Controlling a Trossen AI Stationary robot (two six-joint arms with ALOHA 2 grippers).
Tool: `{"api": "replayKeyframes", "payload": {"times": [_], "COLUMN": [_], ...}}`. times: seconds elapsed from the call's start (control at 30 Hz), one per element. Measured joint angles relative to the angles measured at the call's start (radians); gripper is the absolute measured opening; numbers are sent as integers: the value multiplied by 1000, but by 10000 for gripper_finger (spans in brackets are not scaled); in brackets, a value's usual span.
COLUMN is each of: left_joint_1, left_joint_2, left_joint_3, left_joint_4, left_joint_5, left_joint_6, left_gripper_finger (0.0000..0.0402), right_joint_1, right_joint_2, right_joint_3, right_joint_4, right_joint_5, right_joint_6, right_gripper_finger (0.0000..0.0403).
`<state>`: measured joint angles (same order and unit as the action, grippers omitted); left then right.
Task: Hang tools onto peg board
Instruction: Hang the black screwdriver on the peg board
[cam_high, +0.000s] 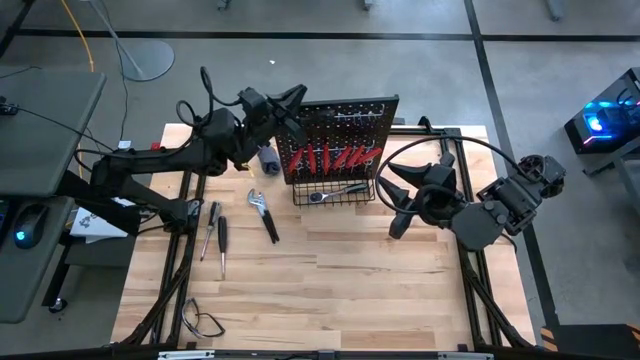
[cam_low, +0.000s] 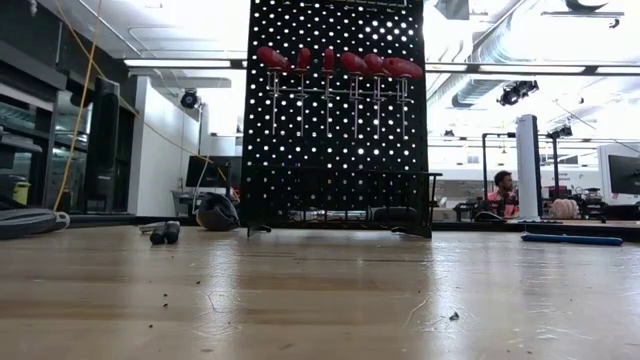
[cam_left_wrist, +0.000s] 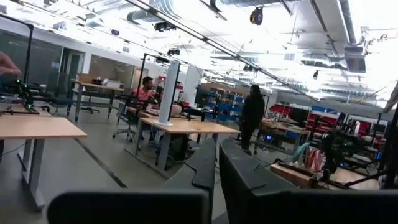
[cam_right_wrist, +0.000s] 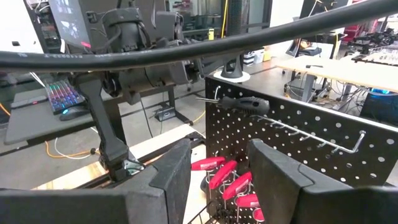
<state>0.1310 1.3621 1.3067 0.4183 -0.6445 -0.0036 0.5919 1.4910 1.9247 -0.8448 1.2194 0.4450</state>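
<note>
The black peg board (cam_high: 345, 125) stands upright at the table's far middle, with a wire basket (cam_high: 335, 197) at its base. Red-handled screwdrivers (cam_low: 340, 65) hang in a row from its hooks. A black-handled screwdriver (cam_right_wrist: 244, 104) lies on a long peg near the board's top edge. My left gripper (cam_high: 297, 97) is shut at the board's top left corner, high up, with nothing between its fingers (cam_left_wrist: 215, 152). My right gripper (cam_high: 398, 200) stands open to the right of the basket, facing the board (cam_right_wrist: 221, 180). Pliers (cam_high: 263, 213) and two screwdrivers (cam_high: 216, 236) lie flat on the table.
A silver wrench (cam_high: 337, 189) lies in the basket. A blue-grey tool (cam_high: 268, 158) sits left of the board. A black cable loop (cam_high: 205, 322) lies at the near left corner. The table's near half is bare wood (cam_high: 350, 290). People stand in the room behind.
</note>
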Motion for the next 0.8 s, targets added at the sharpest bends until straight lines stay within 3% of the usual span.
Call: {"api": "replayKeyframes", "payload": {"times": [0.23, 0.43, 0.57, 0.8], "left_joint_1": [0, -16, -38, -46], "left_joint_2": [-3, -71, -158, -254], "left_joint_3": [0, 3, 3, 2], "left_joint_4": [5, 3, -230, -741], "left_joint_5": [2, 38, 27, -80], "left_joint_6": [18, 165, 174, -136], "left_gripper_finger": [3, 1, 0, 0], "right_joint_1": [0, 0, 0, -2], "right_joint_2": [0, 0, 0, 0], "right_joint_3": [0, 0, 0, 0], "right_joint_4": [0, 0, -1, -12], "right_joint_5": [0, 0, -4, -5], "right_joint_6": [0, 0, 0, -6], "right_gripper_finger": [151, 151, 151, 151]}}
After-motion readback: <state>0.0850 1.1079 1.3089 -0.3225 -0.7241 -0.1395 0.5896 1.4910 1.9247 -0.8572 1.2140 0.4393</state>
